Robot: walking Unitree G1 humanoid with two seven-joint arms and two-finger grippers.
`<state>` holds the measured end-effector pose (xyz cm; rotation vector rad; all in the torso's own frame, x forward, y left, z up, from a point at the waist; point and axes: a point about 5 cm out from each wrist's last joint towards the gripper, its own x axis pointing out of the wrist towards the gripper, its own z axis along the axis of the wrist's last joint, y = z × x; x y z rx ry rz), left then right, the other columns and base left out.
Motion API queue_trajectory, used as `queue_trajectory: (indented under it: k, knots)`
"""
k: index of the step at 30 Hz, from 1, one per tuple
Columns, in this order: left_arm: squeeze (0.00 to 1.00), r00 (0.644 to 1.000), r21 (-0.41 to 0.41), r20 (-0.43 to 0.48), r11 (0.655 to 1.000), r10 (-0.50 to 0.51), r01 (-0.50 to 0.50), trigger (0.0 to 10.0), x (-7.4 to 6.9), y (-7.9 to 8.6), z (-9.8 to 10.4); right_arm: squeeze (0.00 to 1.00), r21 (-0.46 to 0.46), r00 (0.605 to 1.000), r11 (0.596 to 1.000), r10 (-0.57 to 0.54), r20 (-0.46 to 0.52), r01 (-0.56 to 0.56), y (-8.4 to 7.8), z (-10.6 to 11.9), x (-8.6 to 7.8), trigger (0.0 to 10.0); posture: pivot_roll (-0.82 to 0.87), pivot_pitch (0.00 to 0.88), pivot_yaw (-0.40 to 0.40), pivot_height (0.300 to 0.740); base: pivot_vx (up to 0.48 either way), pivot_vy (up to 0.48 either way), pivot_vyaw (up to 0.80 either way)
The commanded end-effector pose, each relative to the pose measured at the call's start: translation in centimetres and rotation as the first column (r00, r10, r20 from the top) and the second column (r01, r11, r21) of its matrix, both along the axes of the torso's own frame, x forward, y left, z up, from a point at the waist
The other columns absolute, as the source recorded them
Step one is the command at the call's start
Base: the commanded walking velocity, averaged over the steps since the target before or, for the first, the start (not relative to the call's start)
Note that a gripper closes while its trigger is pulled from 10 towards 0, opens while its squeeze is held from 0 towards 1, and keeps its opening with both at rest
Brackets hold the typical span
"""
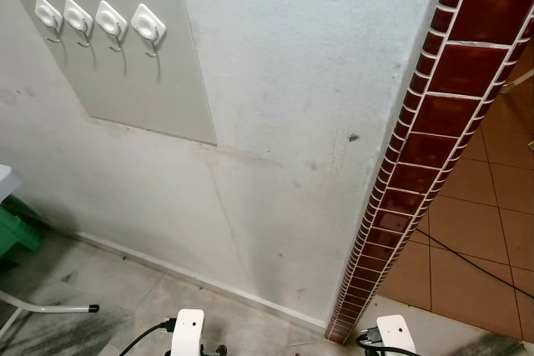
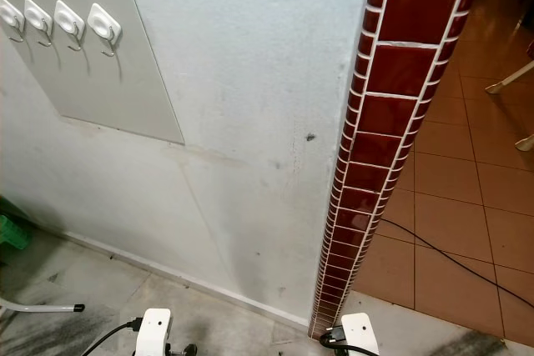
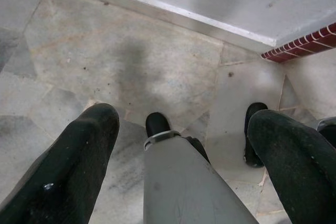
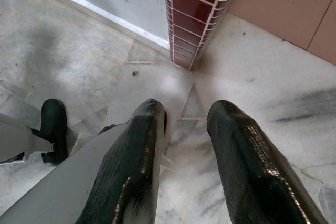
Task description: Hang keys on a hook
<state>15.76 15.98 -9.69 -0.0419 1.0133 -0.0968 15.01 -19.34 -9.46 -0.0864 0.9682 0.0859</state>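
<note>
Hooks (image 1: 100, 22) bare on wall; left hand (image 3: 178, 129), right hand (image 4: 186, 124) open, empty.

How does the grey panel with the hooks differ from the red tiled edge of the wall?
The grey panel is smooth, plain and flat on the wall; the red tiled edge is glossy, with white grout lines. The panel carries four white hooks; the tiled edge carries nothing. Both belong to the same white wall.

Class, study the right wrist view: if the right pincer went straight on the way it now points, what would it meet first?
Probably the marble floor. The right pincer is open, empty and points down at it, short of the red-tiled wall edge. Depth is unclear.
</note>
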Motion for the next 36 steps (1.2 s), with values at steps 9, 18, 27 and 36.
queue_trajectory:
  k: [9, 18, 27, 36]
  knots:
    - [0.00, 0.999, -0.018, 0.004, 0.999, 0.032, -0.031, 10.0, 0.5, 0.1, 0.2, 0.00, 0.000, 1.000, 1.000, 0.012, -0.002, -0.012, 0.2, -0.1, -0.1, 10.0, -0.12, 0.000, 0.039, 0.740, 0.000, 0.000, 0.00]
    - [0.00, 1.000, -0.027, 0.006, 0.999, 0.025, -0.025, 10.0, 0.8, -0.9, 0.2, 0.00, -0.004, 1.000, 1.000, 0.017, -0.007, -0.017, 0.2, -0.1, -0.1, 10.0, -0.12, 0.000, 0.037, 0.740, 0.000, 0.000, 0.00]
    - [0.00, 1.000, -0.027, 0.013, 0.999, 0.022, -0.022, 10.0, 1.0, -0.8, 0.4, 0.00, -0.007, 1.000, 1.000, 0.029, -0.010, -0.029, 0.3, -0.1, -0.1, 10.0, -0.12, 0.000, 0.035, 0.740, 0.000, 0.000, 0.00]
    - [0.00, 1.000, -0.025, 0.007, 0.999, 0.026, -0.026, 10.0, 0.6, -0.4, 0.2, 0.00, -0.012, 0.999, 0.999, 0.039, -0.007, -0.039, 0.3, 0.0, 0.1, 10.0, -0.12, 0.000, 0.033, 0.740, 0.000, 0.000, 0.00]
